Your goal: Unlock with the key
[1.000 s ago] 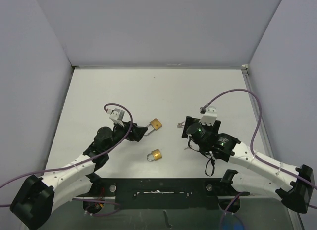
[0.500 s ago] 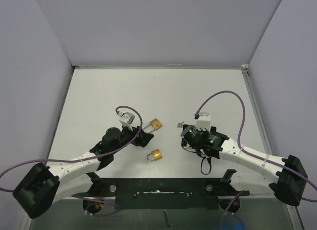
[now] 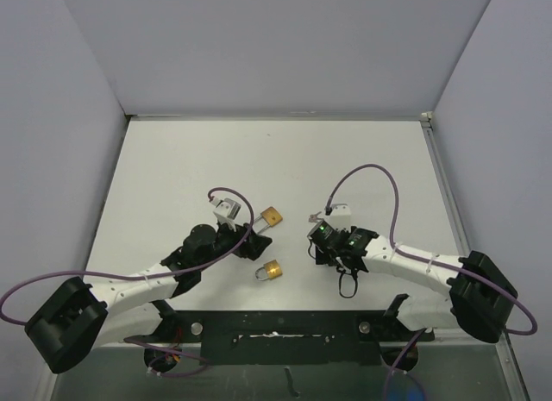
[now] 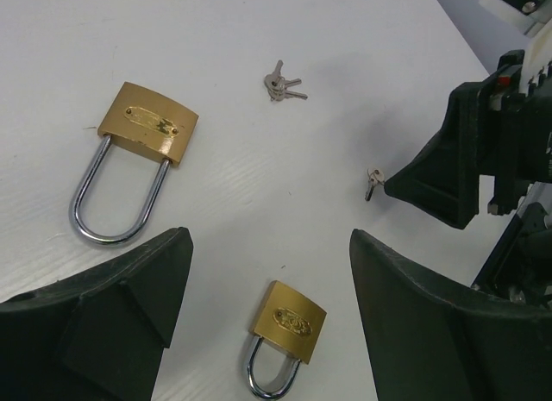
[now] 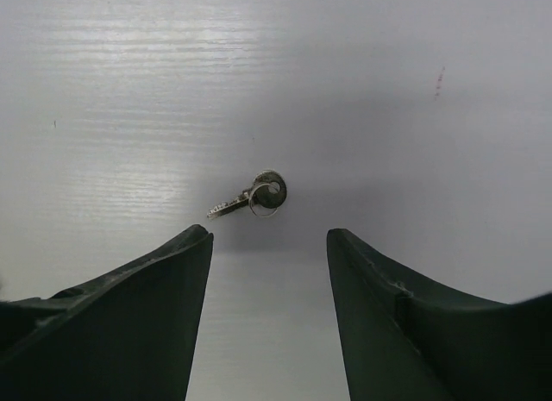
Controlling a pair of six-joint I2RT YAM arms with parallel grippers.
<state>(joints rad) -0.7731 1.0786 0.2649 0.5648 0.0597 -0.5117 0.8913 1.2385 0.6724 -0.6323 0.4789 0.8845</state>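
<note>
Wht tbl (image 3: 285, 159), lilac walls (image 3: 276, 47), even light

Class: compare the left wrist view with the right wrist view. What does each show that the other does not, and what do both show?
Left wrist only: the larger padlock, the smaller padlock, a bunch of keys, and the open left gripper. Right wrist only: the right gripper from behind, fingers apart, the single key just ahead. Both: that single key on the white table.

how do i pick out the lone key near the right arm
On the white table, look right of the two brass padlocks, just ahead of the right end effector. A small silver key lies flat there on its own little ring. Unlike the key bunch farther back, it is a single key.
</note>
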